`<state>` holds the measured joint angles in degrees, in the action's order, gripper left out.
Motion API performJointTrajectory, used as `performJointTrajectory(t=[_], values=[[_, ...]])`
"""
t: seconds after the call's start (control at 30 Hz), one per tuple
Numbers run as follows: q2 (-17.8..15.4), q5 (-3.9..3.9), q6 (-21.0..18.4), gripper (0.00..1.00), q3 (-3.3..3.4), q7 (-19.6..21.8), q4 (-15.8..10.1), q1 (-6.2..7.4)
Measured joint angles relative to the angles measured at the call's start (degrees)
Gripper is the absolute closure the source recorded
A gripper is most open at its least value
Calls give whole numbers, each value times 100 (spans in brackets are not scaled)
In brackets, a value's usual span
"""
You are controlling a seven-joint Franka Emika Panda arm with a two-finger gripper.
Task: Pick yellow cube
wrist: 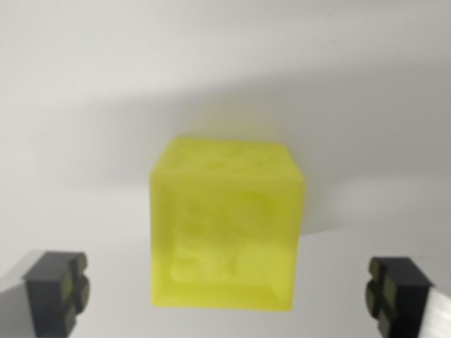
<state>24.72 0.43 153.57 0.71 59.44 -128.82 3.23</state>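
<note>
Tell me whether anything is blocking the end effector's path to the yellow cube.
Nothing visible is. The yellow cube sits alone on the plain white surface, and the end effector is open with one finger on each side of it. Both gaps between fingers and cube look empty.

A translucent yellow plastic cube (227, 229) is sitting on the plain white bench (84, 105), slightly blurred, with faint raised shapes showing on its faces. The gripper (229, 292) is hanging over it with its jaws standing wide apart, one black finger pad (58, 287) showing at each lower corner, both clear of the cube.
</note>
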Motion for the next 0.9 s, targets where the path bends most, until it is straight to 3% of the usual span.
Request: performJointTrajectory(t=[0.87, 0.9], values=[[791, 61, 608, 0, 0, 7, 172, 31], [792, 63, 609, 100, 0, 7, 172, 32]])
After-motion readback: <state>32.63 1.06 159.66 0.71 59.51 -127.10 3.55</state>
